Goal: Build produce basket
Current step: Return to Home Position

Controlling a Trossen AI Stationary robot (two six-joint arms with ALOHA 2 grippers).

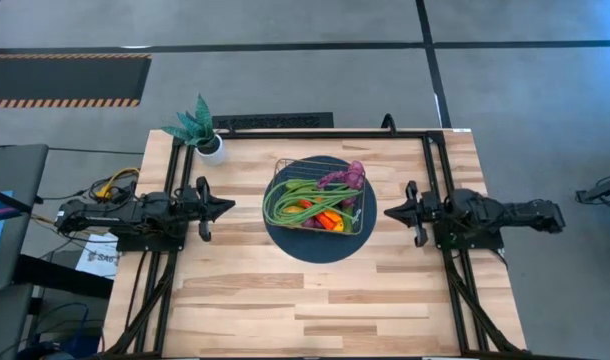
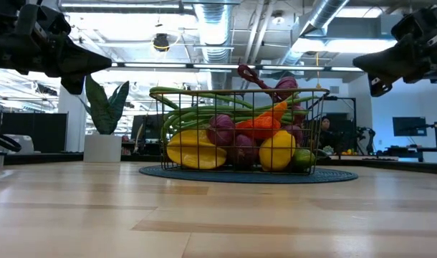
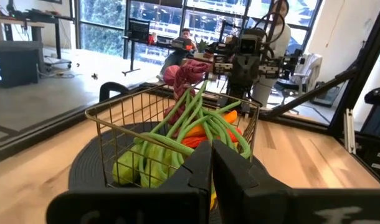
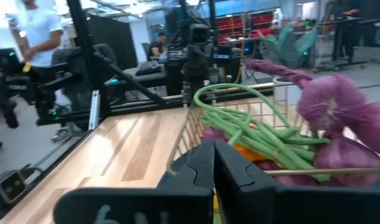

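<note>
The wooden tabletop (image 1: pixel 285 300) carries a dark round mat (image 1: pixel 315 250) at its centre, and the wire basket (image 2: pixel 204 91) sits on that mat. The left end effector (image 1: pixel 228 207) hovers at the basket's 9 o'clock and the right end effector (image 1: pixel 390 212) at its 3 o'clock — both clear of it, fingers pressed together, holding nothing. In the basket lie green beans (image 1: pixel 290 198), a purple onion string (image 1: pixel 347 178), an orange pepper (image 1: pixel 330 217) and a yellow lemon (image 2: pixel 277 150). A potted plant (image 1: pixel 197 128) stands at its 10 o'clock.
</note>
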